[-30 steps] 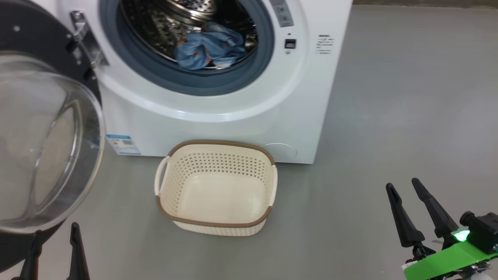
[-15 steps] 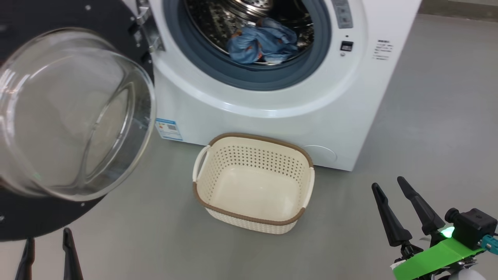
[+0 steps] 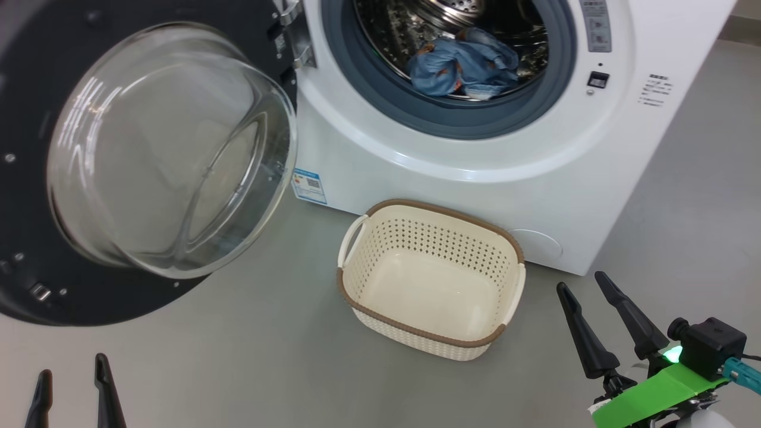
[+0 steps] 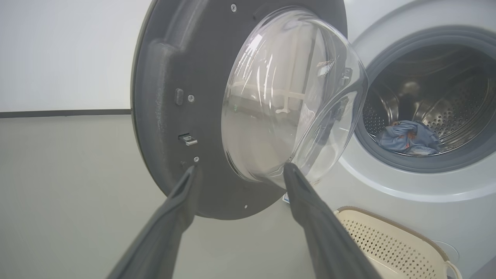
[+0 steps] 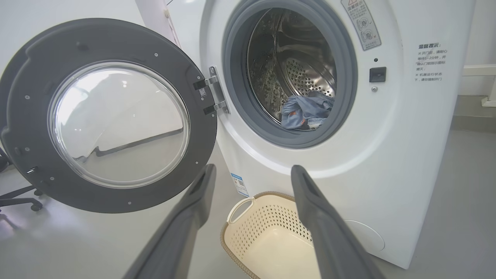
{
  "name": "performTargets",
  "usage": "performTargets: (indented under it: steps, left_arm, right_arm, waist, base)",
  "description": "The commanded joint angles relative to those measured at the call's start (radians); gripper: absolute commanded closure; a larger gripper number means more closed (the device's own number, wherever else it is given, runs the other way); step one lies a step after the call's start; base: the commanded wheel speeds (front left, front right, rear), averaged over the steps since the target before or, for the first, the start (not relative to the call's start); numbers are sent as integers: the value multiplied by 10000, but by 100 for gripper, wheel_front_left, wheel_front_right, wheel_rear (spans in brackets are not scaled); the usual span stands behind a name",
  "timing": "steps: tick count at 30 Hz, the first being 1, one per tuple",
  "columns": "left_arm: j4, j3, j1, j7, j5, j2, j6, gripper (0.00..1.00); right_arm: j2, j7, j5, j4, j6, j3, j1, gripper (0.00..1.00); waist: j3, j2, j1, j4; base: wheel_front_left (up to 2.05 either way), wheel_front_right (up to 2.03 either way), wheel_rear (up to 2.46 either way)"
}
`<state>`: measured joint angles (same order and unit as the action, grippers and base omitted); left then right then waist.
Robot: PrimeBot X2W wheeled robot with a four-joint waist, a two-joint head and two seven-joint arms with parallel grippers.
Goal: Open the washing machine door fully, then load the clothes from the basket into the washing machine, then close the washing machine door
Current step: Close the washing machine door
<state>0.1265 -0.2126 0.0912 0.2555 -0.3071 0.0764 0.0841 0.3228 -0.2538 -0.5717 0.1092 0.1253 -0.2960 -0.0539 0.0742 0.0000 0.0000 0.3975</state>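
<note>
The white washing machine (image 3: 464, 184) stands with its black door (image 3: 35, 196) swung wide open to the left, the glass bowl bulging outward. A light blue bundle of clothes (image 3: 461, 68) lies inside the steel drum. On the floor in front sits the cream basket (image 3: 431, 279), with nothing in it. My left gripper (image 3: 70, 371) is open at the lower left, below the door and apart from it. Open too is my right gripper (image 3: 579, 282), at the lower right beside the basket. The door (image 4: 166, 116) and the clothes (image 4: 409, 137) show in the left wrist view, and the basket (image 5: 267, 232) in the right wrist view.
Grey floor spreads all around the machine, with open room to its right. A blue label sticker (image 3: 309, 186) is on the machine's lower left front. The base of a wheeled chair (image 5: 19, 197) stands behind the door.
The head camera has turned left, so the machine, door and basket sit further right in the picture. Both grippers stay open and nothing has been taken or let go.
</note>
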Motion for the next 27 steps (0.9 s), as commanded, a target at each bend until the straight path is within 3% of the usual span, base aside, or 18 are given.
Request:
performTargets:
  steps: [1,27]
  left_arm:
    - [-240,-384,-129,63,48,138,34,0]
    - [-534,-791,39,63,348,-74,120,0]
  right_arm:
    - [193,-80,-141,-192,54,-214,-287,0]
    - [216,-80,-214,-140,54,-468,-304,0]
  waist:
    - [25,0,0,166]
    - [-114,0,0,884]
  base:
    - [0,0,0]
    - [0,0,0]
